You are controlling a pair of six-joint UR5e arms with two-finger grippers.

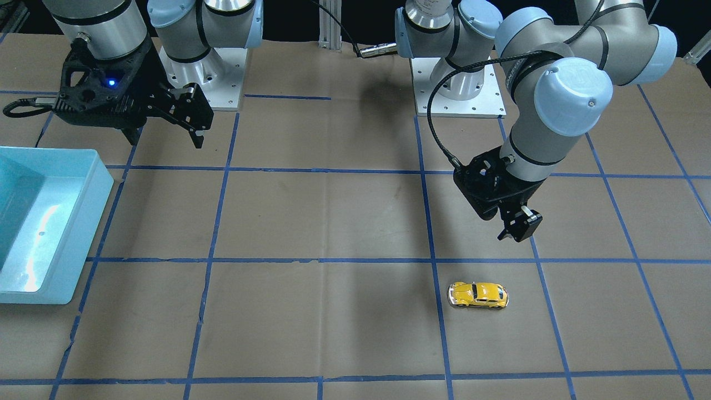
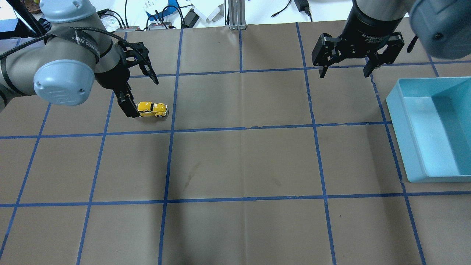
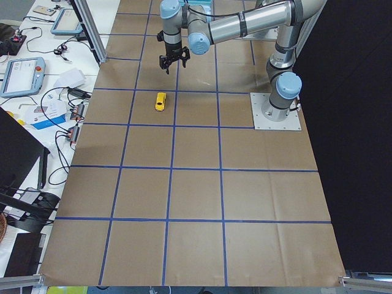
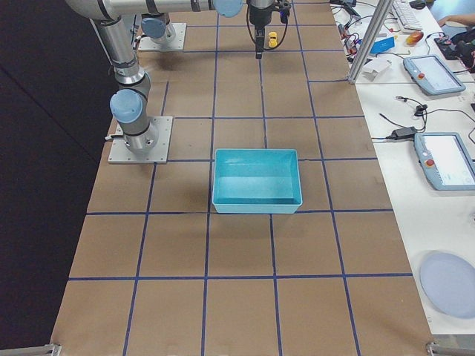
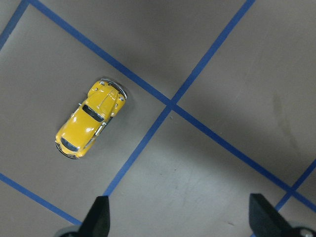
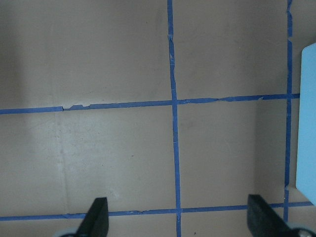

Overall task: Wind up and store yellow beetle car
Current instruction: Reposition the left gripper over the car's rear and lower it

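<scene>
Yellow beetle car (image 1: 478,295): tiny, glossy, rounded body, dark windows, silvery bumpers at both ends. Standing on its wheels on the brown paper (image 1: 333,222), lower right of centre in the front-facing view, just beside a blue tape line (image 1: 440,319). Left gripper (image 5: 180,222) hovering close by, jaws spread wide, holding nothing. Right gripper (image 2: 344,70) at upper right of the overhead view, likewise wide and empty, near the blue bin (image 2: 438,178).
</scene>
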